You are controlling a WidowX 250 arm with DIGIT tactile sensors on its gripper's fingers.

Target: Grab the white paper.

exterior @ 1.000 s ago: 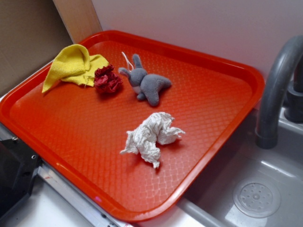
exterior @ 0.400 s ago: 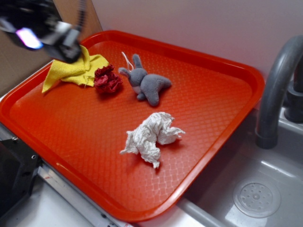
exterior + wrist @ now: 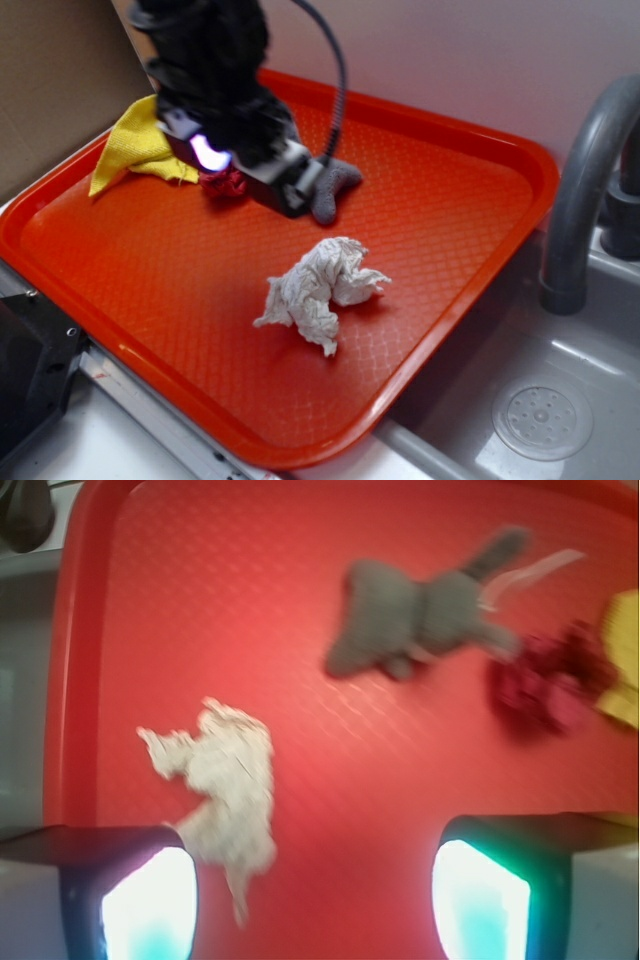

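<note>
The white paper [image 3: 320,290] is a crumpled wad with pointed ends, lying near the middle of the orange tray [image 3: 150,260]. My gripper [image 3: 295,185] hangs above the tray's back part, behind and left of the paper, clear of it. In the wrist view the paper [image 3: 225,790] lies ahead and to the left on the tray [image 3: 220,610], its tail reaching down beside the left finger. There the gripper [image 3: 315,890] is open, its fingers wide apart with tray surface and the paper's tail between them.
A grey plush toy [image 3: 335,185] [image 3: 420,615] is partly hidden behind my arm. A dark red paper wad [image 3: 228,183] [image 3: 540,675] and a yellow cloth [image 3: 135,150] [image 3: 622,660] lie at the tray's back left. A grey faucet [image 3: 585,180] and sink drain [image 3: 542,415] are on the right.
My arm has swung in from the upper left to above the tray's back middle, now covering most of the plush toy. The paper has not moved.
</note>
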